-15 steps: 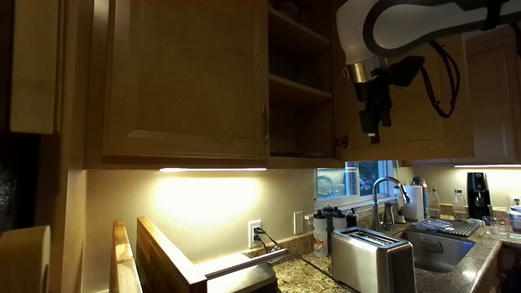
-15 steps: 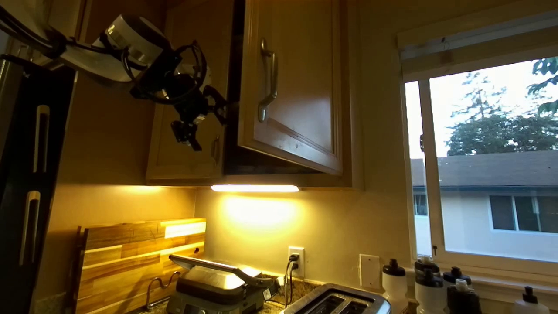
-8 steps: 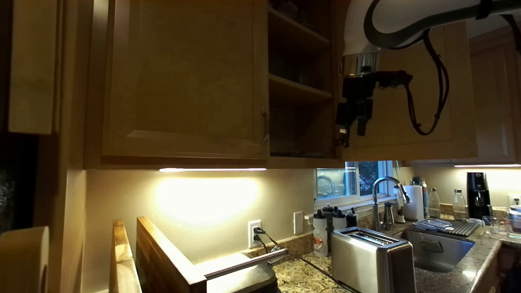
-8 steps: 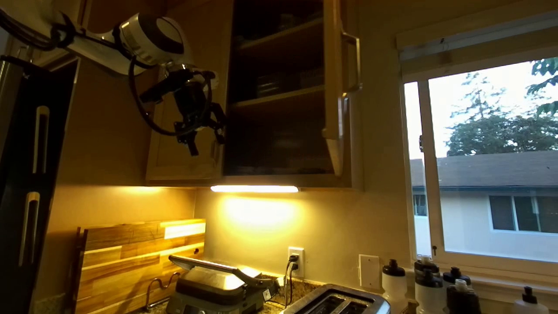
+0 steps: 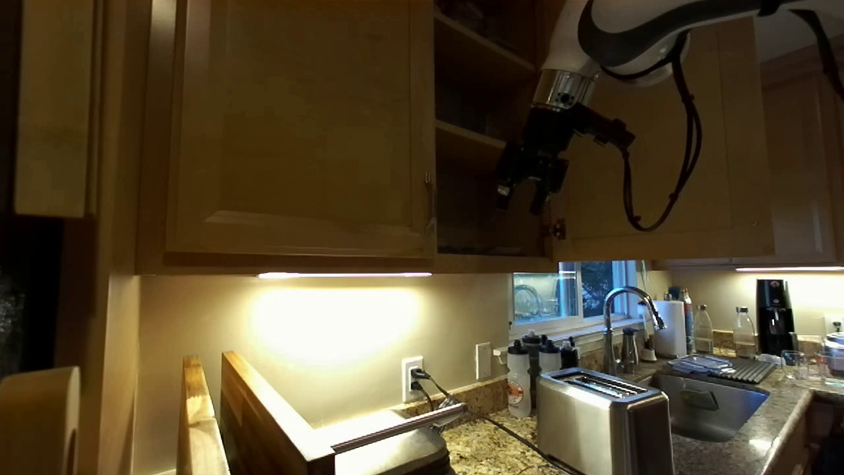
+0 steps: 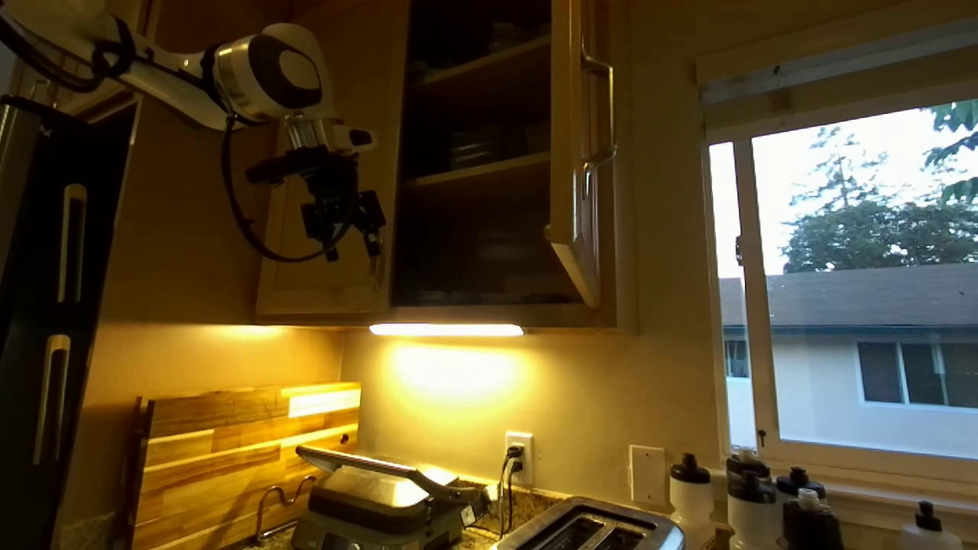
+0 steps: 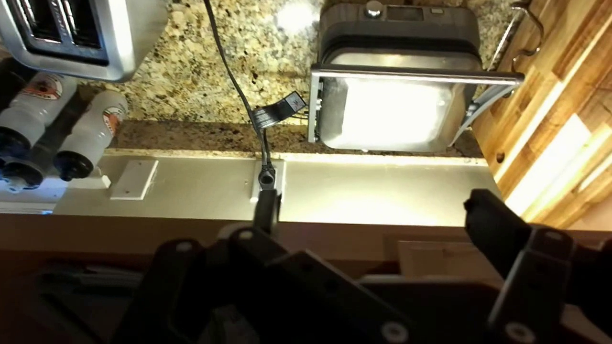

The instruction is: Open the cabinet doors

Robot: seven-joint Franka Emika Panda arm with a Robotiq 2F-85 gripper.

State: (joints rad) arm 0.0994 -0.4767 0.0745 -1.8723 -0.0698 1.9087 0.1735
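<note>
The cabinet doors are light-tan with recessed panels. One door (image 5: pixel 303 125) is closed; its slim metal handle (image 5: pixel 429 198) is on its edge nearest the opening. The second door (image 5: pixel 686 185) stands swung open, showing shelves (image 5: pixel 484 135); in an exterior view this open door (image 6: pixel 567 130) is nearly edge-on with its bar handle (image 6: pixel 603 114) outward. My gripper (image 5: pixel 520 203) is open and empty, in front of the opening between the doors. It also shows (image 6: pixel 353 248) near the closed door (image 6: pixel 321 283). In the wrist view, the closed door (image 7: pixel 440 258) appears between the open fingers (image 7: pixel 492 224).
Below the cabinet stand a steel toaster (image 5: pixel 603 415), a grill press (image 6: pixel 390 504) and a wooden cutting board (image 6: pixel 252 451). Several bottles (image 6: pixel 752 496) stand by the window. A faucet (image 5: pixel 613 323) and sink (image 5: pixel 719 415) lie beyond the toaster. The fridge handles (image 6: pixel 69 244) are at one side.
The second door has swung from partly open to wide open, then drifted back slightly. My gripper has moved and tilted from in front of that door towards the closed door.
</note>
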